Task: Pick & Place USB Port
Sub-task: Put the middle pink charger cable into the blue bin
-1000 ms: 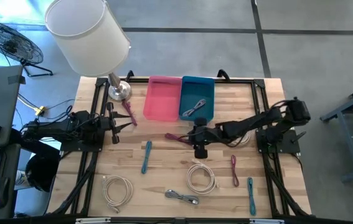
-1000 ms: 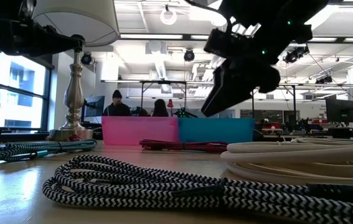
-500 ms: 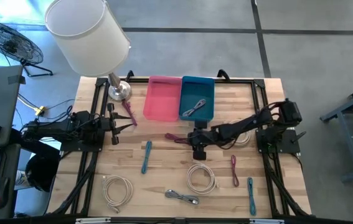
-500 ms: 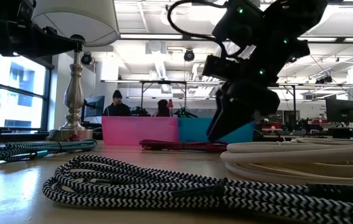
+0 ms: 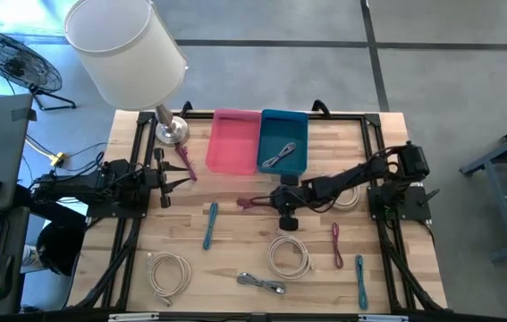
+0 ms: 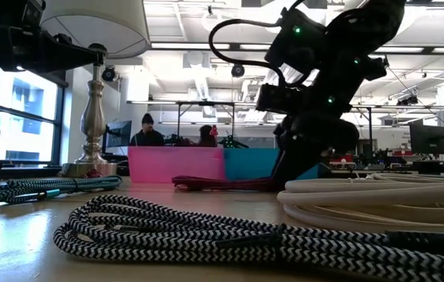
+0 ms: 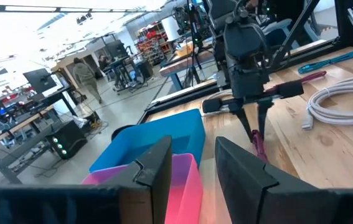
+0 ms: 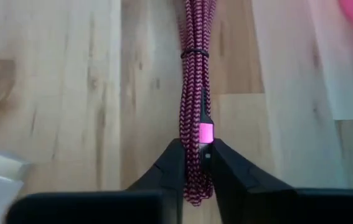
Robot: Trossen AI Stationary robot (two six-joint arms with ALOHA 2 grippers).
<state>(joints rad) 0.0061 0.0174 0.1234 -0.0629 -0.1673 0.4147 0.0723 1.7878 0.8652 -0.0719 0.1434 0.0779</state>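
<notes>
A maroon braided USB cable (image 5: 251, 203), bundled and tied, lies flat on the wooden table just in front of the pink bin (image 5: 233, 141) and the blue bin (image 5: 287, 134). My right gripper (image 5: 276, 203) has come down on the cable's right end and is shut on it; the right wrist view shows the cable (image 8: 192, 93) running away from the fingers. A grey cable (image 5: 280, 155) lies in the blue bin. My left gripper (image 5: 177, 182) waits open and level at the table's left side, clear of everything. My right gripper pinches the maroon bundle's near end (image 8: 196, 163) between its two fingers, beside a bright pink plug (image 8: 206, 132). The fingers slant down from the table's right side and lie along the bundle, one on each long side. The bundle lies on the table (image 6: 222, 182).
A lamp (image 5: 171, 130) stands at the far left corner. Two white coils (image 5: 289, 255) (image 5: 169, 271), a teal cable (image 5: 211, 224), a striped cable (image 5: 262, 283), a red cable (image 5: 336, 243) and another teal one (image 5: 360, 277) lie across the near half. A maroon cable (image 5: 186, 161) lies by the lamp.
My right gripper has sunk toward the table and tipped further downward, coming onto the maroon cable's right end, where its fingers have closed on the bundle. The cable's left end has swung slightly toward the near edge.
</notes>
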